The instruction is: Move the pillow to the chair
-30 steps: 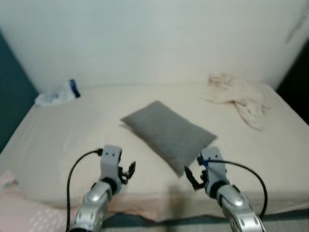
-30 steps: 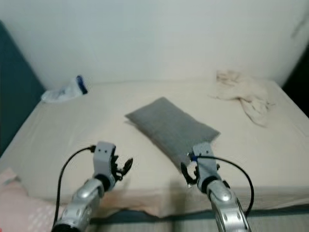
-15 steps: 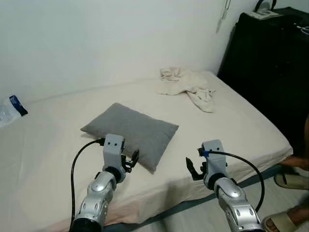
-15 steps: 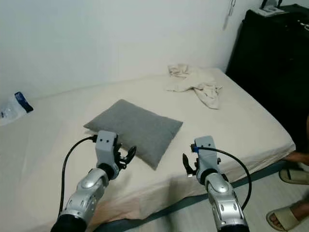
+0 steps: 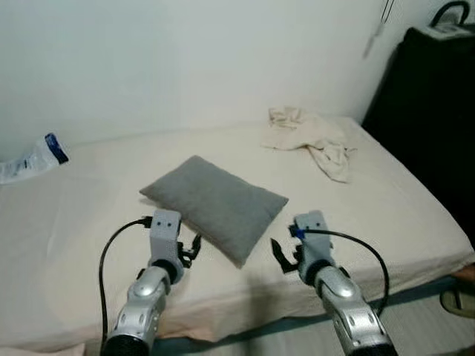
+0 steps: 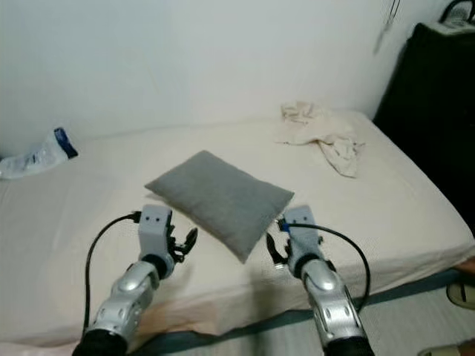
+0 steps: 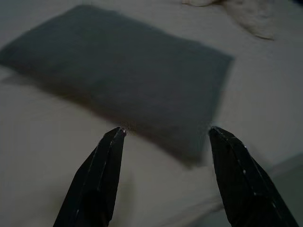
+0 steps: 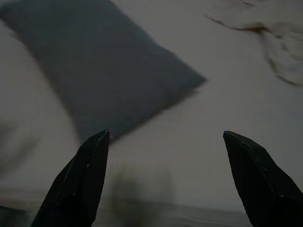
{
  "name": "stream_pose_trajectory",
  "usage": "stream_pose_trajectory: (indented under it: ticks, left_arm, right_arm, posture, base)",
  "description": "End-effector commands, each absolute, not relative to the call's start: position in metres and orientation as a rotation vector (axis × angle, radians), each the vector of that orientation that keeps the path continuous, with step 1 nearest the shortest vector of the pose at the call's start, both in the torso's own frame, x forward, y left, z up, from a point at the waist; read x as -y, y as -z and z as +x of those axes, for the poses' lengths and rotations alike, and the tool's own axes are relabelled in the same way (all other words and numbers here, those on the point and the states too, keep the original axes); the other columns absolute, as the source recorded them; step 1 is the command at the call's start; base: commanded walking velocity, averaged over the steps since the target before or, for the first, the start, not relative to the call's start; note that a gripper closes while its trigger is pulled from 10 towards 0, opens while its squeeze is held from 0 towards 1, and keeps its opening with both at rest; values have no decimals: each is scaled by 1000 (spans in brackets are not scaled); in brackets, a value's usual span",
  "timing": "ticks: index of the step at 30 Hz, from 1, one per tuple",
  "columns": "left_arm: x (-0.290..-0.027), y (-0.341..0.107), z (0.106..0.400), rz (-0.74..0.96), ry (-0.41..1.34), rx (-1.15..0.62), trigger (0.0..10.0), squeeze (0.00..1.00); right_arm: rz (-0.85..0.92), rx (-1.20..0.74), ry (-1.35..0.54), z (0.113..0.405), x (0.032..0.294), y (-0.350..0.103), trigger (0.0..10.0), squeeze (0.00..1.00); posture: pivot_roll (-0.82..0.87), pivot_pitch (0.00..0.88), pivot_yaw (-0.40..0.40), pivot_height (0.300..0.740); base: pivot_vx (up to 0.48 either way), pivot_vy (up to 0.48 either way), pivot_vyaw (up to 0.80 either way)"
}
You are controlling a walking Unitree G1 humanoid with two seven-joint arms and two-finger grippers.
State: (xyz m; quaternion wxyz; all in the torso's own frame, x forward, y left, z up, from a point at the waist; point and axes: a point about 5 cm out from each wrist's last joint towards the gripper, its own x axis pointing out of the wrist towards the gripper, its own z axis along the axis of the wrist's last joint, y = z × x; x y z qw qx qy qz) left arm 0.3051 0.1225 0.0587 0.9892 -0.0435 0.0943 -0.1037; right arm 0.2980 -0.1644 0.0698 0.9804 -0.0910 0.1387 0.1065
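The grey pillow (image 5: 215,204) lies flat on the bed (image 5: 89,222), set at a slant, its near corner pointing toward the bed's front edge and falling between the two arms. It looks soft and lightly stuffed, with a matte woven cover, so it should be light to lift but floppy: held by one corner it would likely sag and swing, and a shallow pinch may catch only the cover and slip off the filling. The cloth should give good friction and nothing in it seems fragile. The better hold, as a judgement, is a deep bite on the near corner or along the two edges that meet there, one end effector on each side, so that the pillow is carried spread rather than dangling. The left end effector (image 5: 189,251) hovers well above the sheet just beside the pillow's near left edge, its two black fingers spread apart and empty; in the left wrist view the pillow (image 7: 118,71) lies ahead of the open fingers (image 7: 102,175). The right end effector (image 5: 280,257) hovers just right of the near corner, likewise spread wide and holding nothing, with the corner ahead of its fingers (image 8: 80,184) in the right wrist view. Farther off on the bed, a crumpled pale cloth (image 5: 312,141) lies near the wall and a white packet with a blue end (image 5: 33,157) lies at the far left, both well apart from the pillow. A tall black cabinet (image 5: 438,111) stands beside the bed on the right.
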Motion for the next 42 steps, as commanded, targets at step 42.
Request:
stream_pose_trajectory:
  ticks: [42]
  left_arm:
    - [-134, -73, 307, -2, 200, -137, 10000, 0]
  right_arm:
    - [-180, -360, -246, 283, 148, -43, 10000, 0]
  posture:
    - [-54, 108, 85, 740]
  base:
    - [0, 0, 0]
